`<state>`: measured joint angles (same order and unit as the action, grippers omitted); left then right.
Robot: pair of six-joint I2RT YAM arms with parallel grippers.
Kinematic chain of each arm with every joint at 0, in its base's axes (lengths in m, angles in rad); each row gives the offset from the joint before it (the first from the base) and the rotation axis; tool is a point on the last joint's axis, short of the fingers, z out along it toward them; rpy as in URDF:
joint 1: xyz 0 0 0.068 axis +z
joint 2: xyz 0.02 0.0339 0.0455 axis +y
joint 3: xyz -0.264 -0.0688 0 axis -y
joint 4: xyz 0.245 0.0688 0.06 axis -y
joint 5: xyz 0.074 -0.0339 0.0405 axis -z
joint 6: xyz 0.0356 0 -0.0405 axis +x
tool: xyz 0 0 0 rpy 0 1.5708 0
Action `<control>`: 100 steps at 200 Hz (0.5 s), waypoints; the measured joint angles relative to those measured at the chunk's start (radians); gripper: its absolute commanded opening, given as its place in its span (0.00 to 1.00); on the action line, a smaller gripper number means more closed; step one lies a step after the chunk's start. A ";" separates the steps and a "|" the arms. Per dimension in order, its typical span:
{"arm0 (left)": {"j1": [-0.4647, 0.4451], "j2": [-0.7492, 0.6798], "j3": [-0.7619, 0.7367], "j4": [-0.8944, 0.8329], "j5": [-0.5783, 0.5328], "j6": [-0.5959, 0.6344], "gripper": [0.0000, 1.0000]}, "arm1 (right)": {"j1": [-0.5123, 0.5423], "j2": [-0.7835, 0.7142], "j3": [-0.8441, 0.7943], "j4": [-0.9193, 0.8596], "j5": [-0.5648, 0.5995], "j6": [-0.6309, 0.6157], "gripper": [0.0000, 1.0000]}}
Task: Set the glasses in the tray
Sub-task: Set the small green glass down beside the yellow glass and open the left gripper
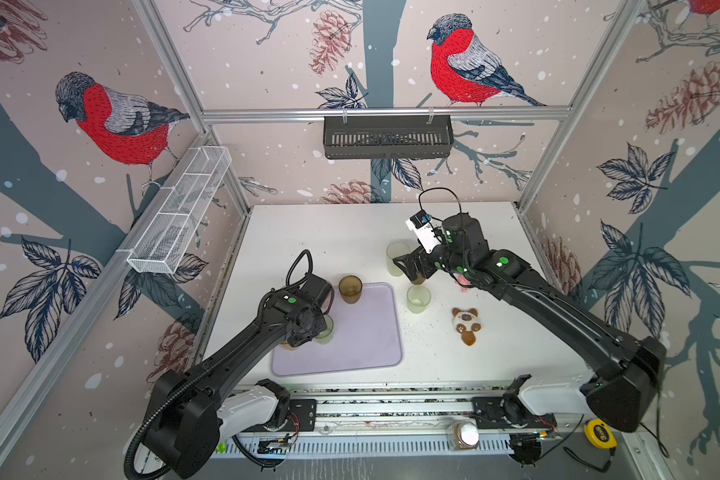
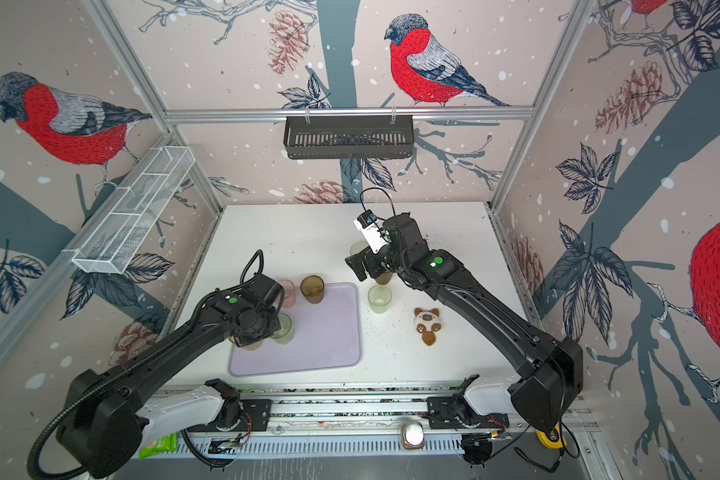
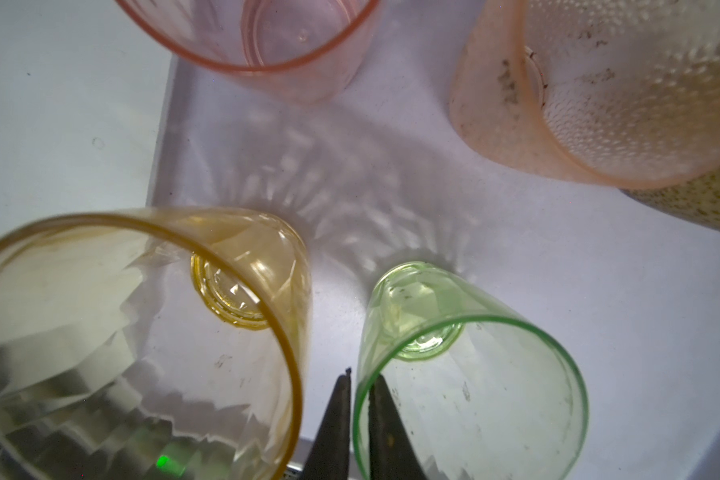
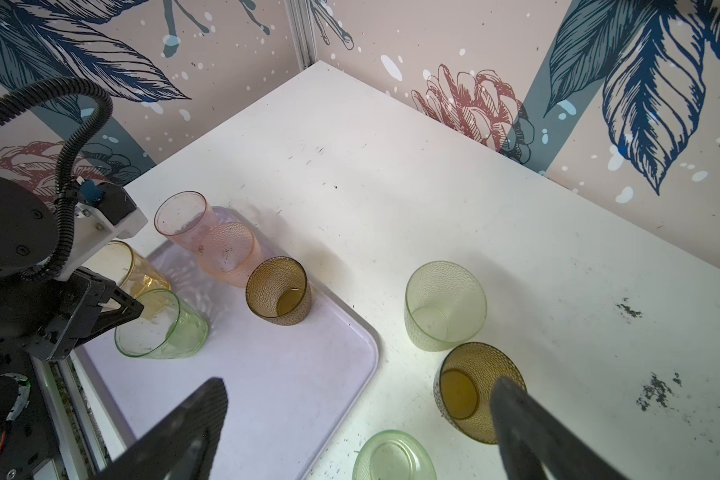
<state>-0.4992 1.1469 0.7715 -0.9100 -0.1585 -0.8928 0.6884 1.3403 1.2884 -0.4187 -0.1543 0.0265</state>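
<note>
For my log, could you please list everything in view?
tray: one, lavender, left on table.
pink glasses: two, pink, tray's far left corner.
amber glass: one, amber, tray's left edge.
green glass: one, green, on tray.
brown glasses: two, brown; one on tray, one beside it.
pale glasses: two, pale green, right of tray.
plush toy: one, brown-white, right of tray.
black basket: one, black, back rail.
wire basket: one, white, left wall.
jar: one, white lid, front rail.
tape measure: one, yellow, front right.
left gripper: one, black, pinching green glass's rim.
right gripper: one, black, open over brown glass.
</note>
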 measured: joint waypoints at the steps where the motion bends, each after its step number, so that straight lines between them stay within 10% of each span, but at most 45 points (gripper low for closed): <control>1: 0.000 0.000 0.000 0.000 0.000 0.000 0.17 | 0.000 0.000 0.000 0.000 0.000 0.000 0.99; 100: 0.000 -0.008 0.101 -0.043 -0.007 0.003 0.35 | 0.006 0.008 0.038 -0.008 0.010 -0.003 1.00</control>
<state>-0.4992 1.1389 0.8722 -0.9535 -0.1658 -0.8894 0.6945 1.3479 1.3266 -0.4263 -0.1440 0.0238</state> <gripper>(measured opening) 0.322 0.995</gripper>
